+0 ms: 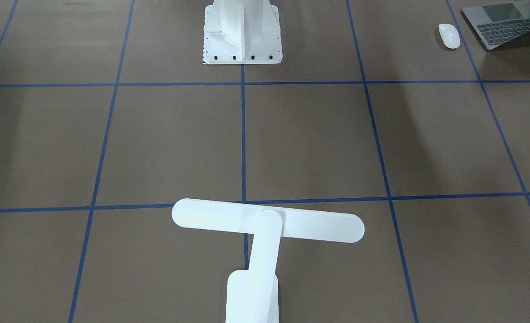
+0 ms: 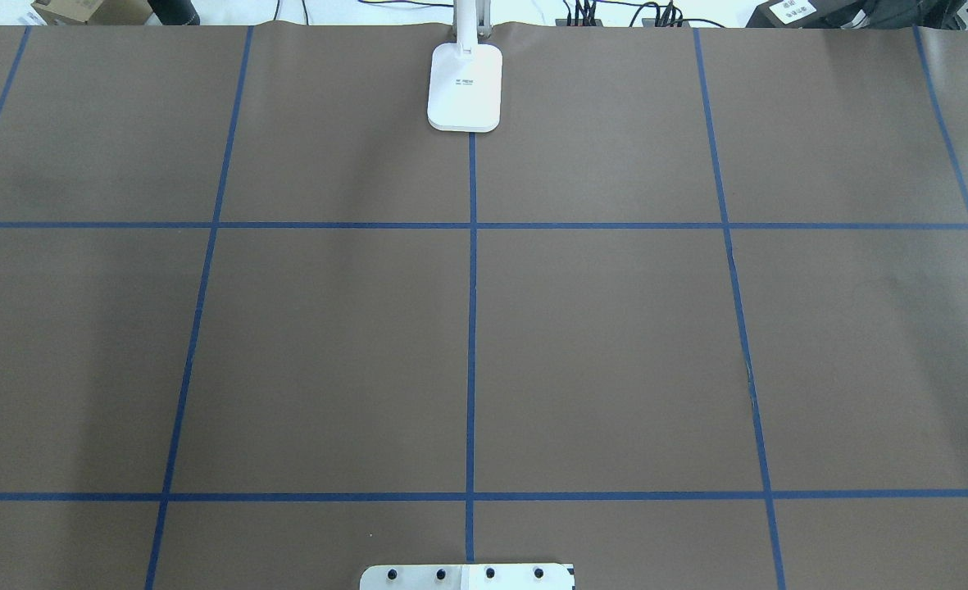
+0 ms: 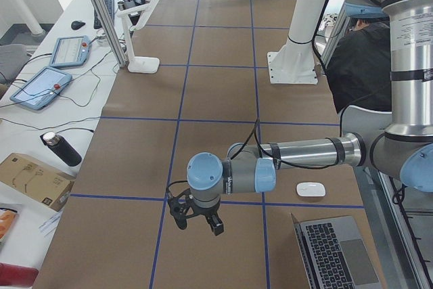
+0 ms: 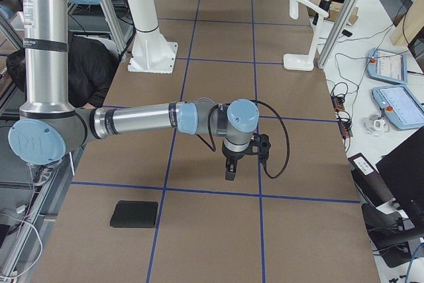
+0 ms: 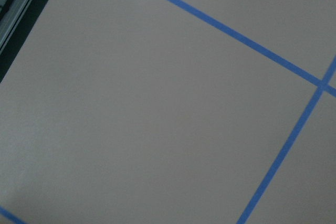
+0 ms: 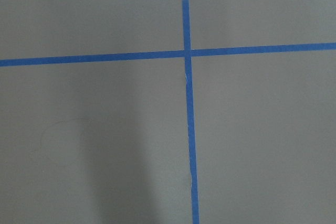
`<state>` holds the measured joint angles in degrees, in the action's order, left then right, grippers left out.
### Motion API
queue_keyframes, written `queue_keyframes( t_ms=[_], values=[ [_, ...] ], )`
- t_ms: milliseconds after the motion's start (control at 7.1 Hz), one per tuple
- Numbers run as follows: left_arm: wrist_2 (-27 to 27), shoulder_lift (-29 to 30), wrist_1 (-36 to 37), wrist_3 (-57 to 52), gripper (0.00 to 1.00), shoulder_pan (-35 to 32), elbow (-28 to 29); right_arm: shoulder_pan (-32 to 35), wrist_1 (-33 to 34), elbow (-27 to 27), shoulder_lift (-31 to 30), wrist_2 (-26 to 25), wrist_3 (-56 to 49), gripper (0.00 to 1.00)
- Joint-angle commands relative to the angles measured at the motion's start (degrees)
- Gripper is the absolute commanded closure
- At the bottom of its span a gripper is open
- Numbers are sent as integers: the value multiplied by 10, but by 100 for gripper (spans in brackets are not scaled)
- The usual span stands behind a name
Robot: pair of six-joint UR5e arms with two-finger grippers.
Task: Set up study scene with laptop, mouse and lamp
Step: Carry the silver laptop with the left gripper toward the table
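The grey laptop (image 1: 507, 24) lies open at the table corner on the robot's left, and it shows again as the laptop (image 3: 335, 255) at the near end. Beside it rests the white mouse (image 1: 448, 36). The white lamp (image 1: 265, 224) stands at the middle of the far edge, with the lamp base (image 2: 465, 86) on a blue line. My left gripper (image 3: 197, 225) hangs over bare table, away from the mouse (image 3: 310, 189). My right gripper (image 4: 232, 171) hangs over bare table too. Both show only in the side views; the left one is open, but I cannot tell the right one's state.
A black mouse pad (image 4: 134, 214) lies near the table's right end. The white bolted pedestal (image 1: 242, 31) stands at the robot's edge. A person in black (image 3: 358, 65) sits behind it. Tablets, a bottle and boxes lie on the desk past the far edge.
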<state>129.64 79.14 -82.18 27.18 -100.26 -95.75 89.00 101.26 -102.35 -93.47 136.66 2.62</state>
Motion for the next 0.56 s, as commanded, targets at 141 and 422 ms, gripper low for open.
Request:
queue_keyframes(
  t_ms=[141,422],
  values=[
    [-66,-55,137,87,0,-70,-59,1,0,-19,-31,18,-2,1],
    [-66,-91,137,127,0,-113,-37,0,0,-29,-43,46,-1,1]
  ],
)
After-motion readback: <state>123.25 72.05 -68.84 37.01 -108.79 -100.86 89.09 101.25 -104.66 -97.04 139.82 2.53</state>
